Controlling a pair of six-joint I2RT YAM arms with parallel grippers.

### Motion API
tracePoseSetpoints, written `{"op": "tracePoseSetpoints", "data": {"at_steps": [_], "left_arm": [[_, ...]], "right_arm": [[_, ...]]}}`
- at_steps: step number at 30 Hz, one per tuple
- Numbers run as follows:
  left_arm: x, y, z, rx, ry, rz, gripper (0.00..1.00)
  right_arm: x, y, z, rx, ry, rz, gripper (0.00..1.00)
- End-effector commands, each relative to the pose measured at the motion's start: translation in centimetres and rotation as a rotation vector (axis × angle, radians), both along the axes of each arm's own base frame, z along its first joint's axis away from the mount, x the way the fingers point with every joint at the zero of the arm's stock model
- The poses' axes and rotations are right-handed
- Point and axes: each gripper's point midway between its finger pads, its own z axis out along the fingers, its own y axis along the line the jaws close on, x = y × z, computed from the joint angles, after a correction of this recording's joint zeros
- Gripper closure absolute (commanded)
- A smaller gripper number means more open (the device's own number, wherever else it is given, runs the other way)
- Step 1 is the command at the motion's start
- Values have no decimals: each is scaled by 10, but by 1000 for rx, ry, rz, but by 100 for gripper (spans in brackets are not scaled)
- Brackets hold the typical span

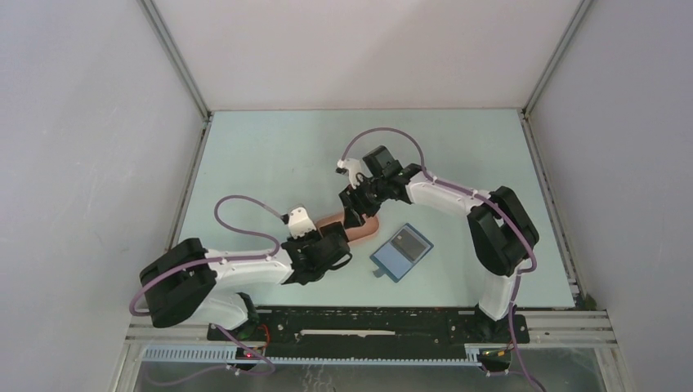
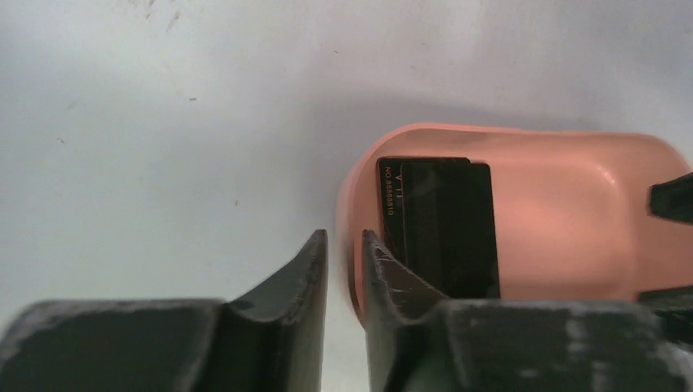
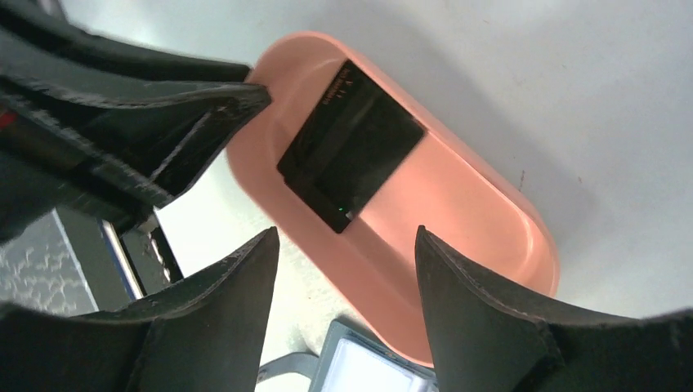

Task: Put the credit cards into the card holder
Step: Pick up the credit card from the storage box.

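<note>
A black credit card (image 2: 441, 224) (image 3: 351, 147) lies flat at one end of the pink oval tray (image 2: 572, 220) (image 3: 490, 220) (image 1: 369, 229). My left gripper (image 2: 344, 237) (image 1: 343, 247) straddles that end's rim, one finger inside the tray and one outside. Its jaws stand narrowly open, with table showing between the outer finger and the wall. My right gripper (image 3: 347, 233) (image 1: 356, 216) hangs part open over the tray's long side, holding nothing. The blue card holder (image 1: 400, 251) (image 3: 368, 367) lies open on the table just right of the tray.
The left gripper's fingers (image 3: 204, 114) crowd the tray's end in the right wrist view. A right fingertip (image 2: 674, 196) shows at the edge of the left wrist view. White walls and metal rails (image 1: 196, 90) bound the pale table (image 1: 270, 155).
</note>
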Motion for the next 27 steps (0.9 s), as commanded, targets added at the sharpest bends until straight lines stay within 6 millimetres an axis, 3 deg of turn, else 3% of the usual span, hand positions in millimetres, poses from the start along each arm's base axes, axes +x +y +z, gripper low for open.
{"op": "tracePoseSetpoints", "data": {"at_steps": [1,2,5,7,10,13,17,19,24,27], "left_arm": [[4,-1,19,-32,13,2,62],[4,0,23,-36,18,-10,56],[1,0,41,-52,8,-68,50],[-2,-3,53,-71,-3,-121,46],[-9,-16,71,-135,-33,-258,38],[-20,-37,91,-246,-82,-438,30],[-25,-37,110,-359,-150,-503,24],[-25,-28,110,-376,-164,-486,24],[-19,-16,81,-452,-105,-452,23],[-8,-7,66,-437,-49,-401,28]], "right_arm": [[-13,-3,43,84,-83,200,29],[-15,-7,48,90,-109,233,29],[-16,-16,63,106,-179,286,20],[-14,-20,70,120,-221,299,18],[-11,-24,79,145,-295,341,13],[-13,-25,71,147,-381,457,1],[0,-28,63,112,-481,535,0],[7,-28,72,119,-453,488,1],[-23,-22,80,197,-240,430,6],[-26,-15,79,222,-75,316,11]]}}
